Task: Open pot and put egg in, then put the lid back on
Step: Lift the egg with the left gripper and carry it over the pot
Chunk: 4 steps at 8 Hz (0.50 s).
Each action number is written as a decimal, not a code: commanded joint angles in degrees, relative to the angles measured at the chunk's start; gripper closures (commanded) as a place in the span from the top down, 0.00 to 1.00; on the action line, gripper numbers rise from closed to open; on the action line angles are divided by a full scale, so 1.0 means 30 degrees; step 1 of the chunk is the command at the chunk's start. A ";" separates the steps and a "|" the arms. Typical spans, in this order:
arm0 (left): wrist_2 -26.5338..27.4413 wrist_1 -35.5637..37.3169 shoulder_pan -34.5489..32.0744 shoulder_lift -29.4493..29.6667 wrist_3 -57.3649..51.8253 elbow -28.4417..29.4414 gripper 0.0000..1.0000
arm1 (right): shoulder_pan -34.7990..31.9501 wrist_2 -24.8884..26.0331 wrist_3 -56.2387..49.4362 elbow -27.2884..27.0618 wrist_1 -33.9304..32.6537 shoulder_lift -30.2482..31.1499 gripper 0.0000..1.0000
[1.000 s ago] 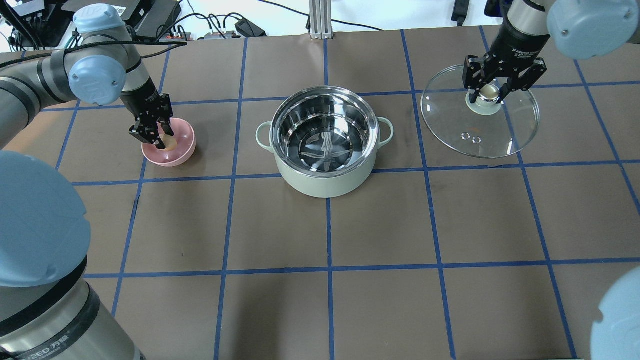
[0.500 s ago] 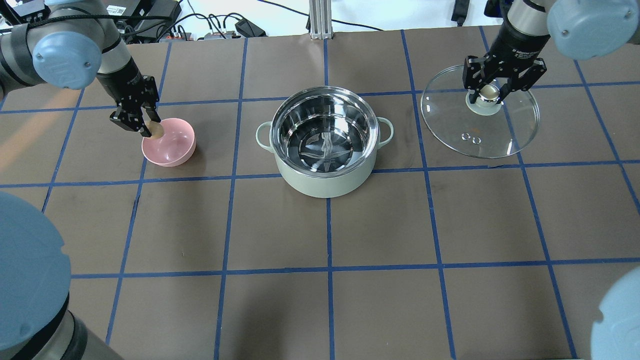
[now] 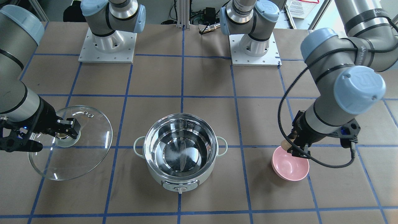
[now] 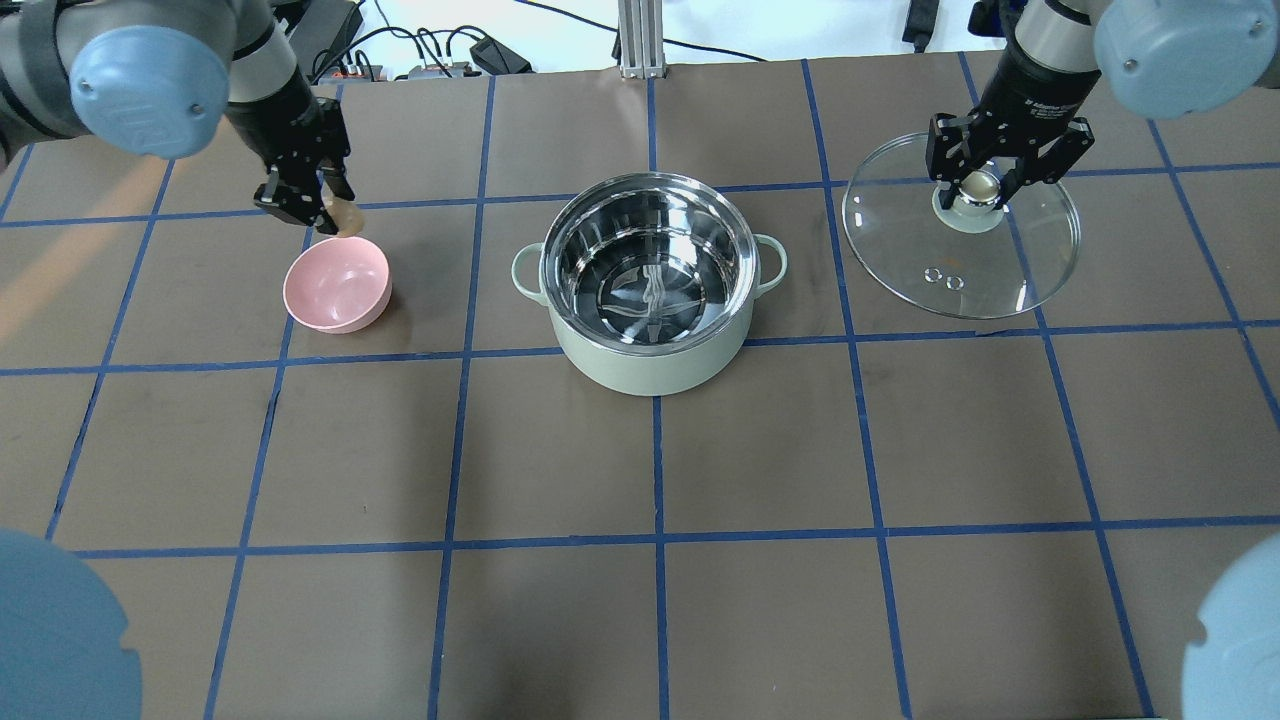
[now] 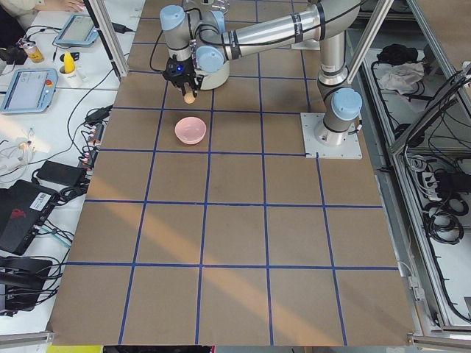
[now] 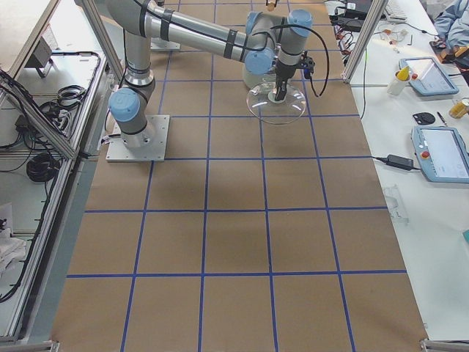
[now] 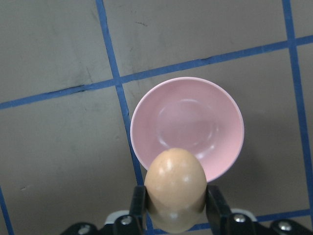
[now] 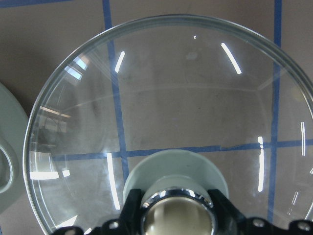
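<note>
Brown blue-gridded tabletop bore the uncovered pot at centre, while the left gripper clenched the egg above the pink bowl and the right gripper grasped the lid by its knob, right of the pot.

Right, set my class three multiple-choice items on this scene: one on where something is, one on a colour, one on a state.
1. Where is the egg? A) in the pot B) lying in the bowl C) in the left gripper, clear of the bowl
2. What colour is the bowl? A) pink B) blue C) white
3. How is the pot? A) lidded B) open, empty C) open, egg inside
Answers: 1 C, the left wrist view shows it clamped there; 2 A, plainly pink; 3 B, bare steel inside, the lid aside in the right gripper.
</note>
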State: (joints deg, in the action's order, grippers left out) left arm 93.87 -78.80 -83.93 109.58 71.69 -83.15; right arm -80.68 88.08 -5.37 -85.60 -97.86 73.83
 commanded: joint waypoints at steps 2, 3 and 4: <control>-0.0146 0.1540 -0.3744 -0.0169 0.1942 0.0175 0.00 | 0.0000 -0.0004 0.0179 0.0000 0.0129 0.0029 0.00; -0.0204 0.1629 -0.4710 -0.0023 0.2960 0.0525 0.00 | 0.0000 0.0110 0.0180 0.0000 0.0130 0.0000 0.00; -0.0263 0.1688 -0.5444 0.0240 0.3173 0.0934 0.00 | 0.0000 0.0198 0.0035 0.0000 0.0275 0.0029 0.00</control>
State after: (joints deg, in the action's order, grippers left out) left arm 93.39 -74.31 -95.74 109.29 78.67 -82.15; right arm -80.68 88.35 -4.95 -85.61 -97.52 73.88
